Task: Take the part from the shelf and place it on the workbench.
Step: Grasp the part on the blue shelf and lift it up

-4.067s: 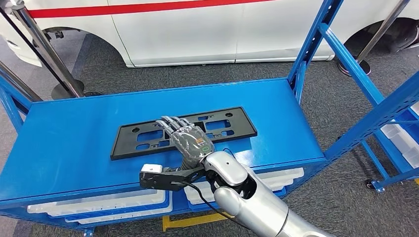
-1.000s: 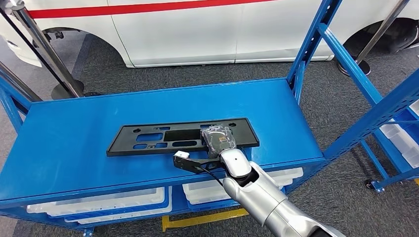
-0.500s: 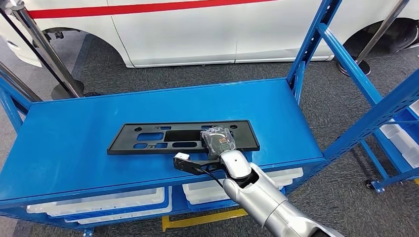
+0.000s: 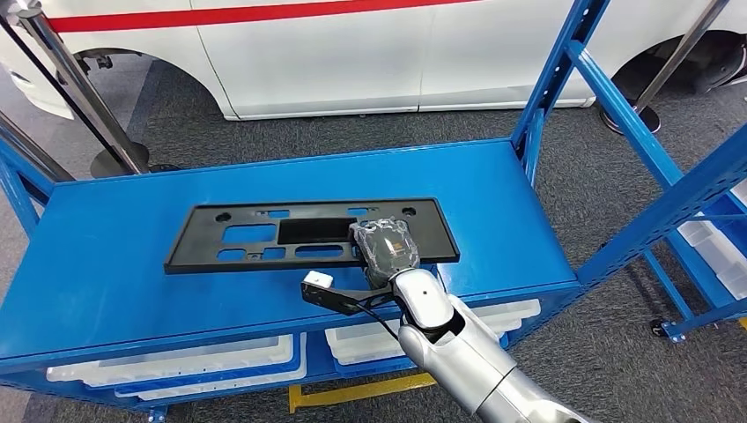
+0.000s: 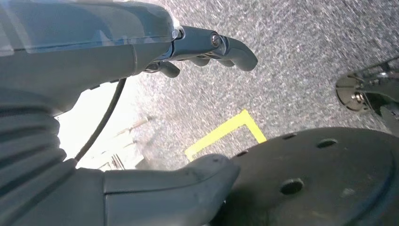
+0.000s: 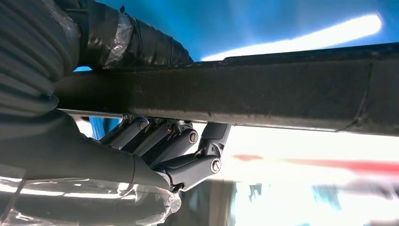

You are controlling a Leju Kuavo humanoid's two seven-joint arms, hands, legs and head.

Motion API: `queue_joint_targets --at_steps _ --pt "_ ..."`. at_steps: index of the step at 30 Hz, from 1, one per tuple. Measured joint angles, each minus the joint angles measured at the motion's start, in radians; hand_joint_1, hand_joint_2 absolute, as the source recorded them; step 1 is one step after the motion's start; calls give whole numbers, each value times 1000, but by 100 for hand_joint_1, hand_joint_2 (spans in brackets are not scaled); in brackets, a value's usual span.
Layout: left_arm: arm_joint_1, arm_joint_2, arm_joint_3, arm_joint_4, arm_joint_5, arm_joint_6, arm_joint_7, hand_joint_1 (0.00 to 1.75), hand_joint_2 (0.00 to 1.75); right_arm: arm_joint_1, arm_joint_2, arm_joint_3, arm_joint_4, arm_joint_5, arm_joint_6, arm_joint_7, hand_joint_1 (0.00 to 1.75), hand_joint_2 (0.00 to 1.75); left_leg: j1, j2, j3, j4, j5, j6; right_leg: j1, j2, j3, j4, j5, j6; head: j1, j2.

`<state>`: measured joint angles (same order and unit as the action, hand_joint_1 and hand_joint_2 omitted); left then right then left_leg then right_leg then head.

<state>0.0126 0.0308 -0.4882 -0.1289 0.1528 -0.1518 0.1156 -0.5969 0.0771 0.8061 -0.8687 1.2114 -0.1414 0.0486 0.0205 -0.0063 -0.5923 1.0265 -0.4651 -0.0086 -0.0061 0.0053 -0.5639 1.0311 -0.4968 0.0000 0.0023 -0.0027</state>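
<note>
The part is a flat black plastic plate (image 4: 264, 233) with cut-outs, held lengthwise above the blue shelf top (image 4: 114, 300). My right hand (image 4: 386, 249) grips its near long edge toward the right end. In the right wrist view the dark fingers (image 6: 179, 146) curl around one face of the plate's edge (image 6: 282, 94) and the thumb lies on the other. The whole plate looks slightly raised. My left hand (image 5: 94, 52) hangs over the grey floor, fingers apart from the thumb, holding nothing.
Blue uprights (image 4: 564, 70) rise at the shelf's right end. White bins (image 4: 176, 361) sit on the level below. A white car (image 4: 352, 53) stands behind, with a steel post (image 4: 79, 88) at the left and a yellow floor mark (image 4: 352, 392) below.
Four seconds ago my right hand lay flat on the plate; now it grips the near edge. Over the last second the plate has shifted left and tilted up.
</note>
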Motion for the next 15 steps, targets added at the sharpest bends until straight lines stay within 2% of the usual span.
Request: queue_joint_targets --at_steps 6,11,15 --pt "0 0 -3 0 -8 6 11 0 175 19 -31 0 -169 34 -22 1 175 175 0 0 0 0 0 0 0 0 0 0 0 0 0 0" --pt "0 0 -4 0 -8 6 11 0 175 32 -45 0 -222 34 -23 1 175 175 0 0 0 0 0 0 0 0 0 0 0 0 0 0" --pt "0 0 -5 0 -8 7 12 0 175 38 -49 -1 -238 46 -41 1 175 175 -1 0 -1 3 -1 1 -6 0 0 -2 1 2 0 0"
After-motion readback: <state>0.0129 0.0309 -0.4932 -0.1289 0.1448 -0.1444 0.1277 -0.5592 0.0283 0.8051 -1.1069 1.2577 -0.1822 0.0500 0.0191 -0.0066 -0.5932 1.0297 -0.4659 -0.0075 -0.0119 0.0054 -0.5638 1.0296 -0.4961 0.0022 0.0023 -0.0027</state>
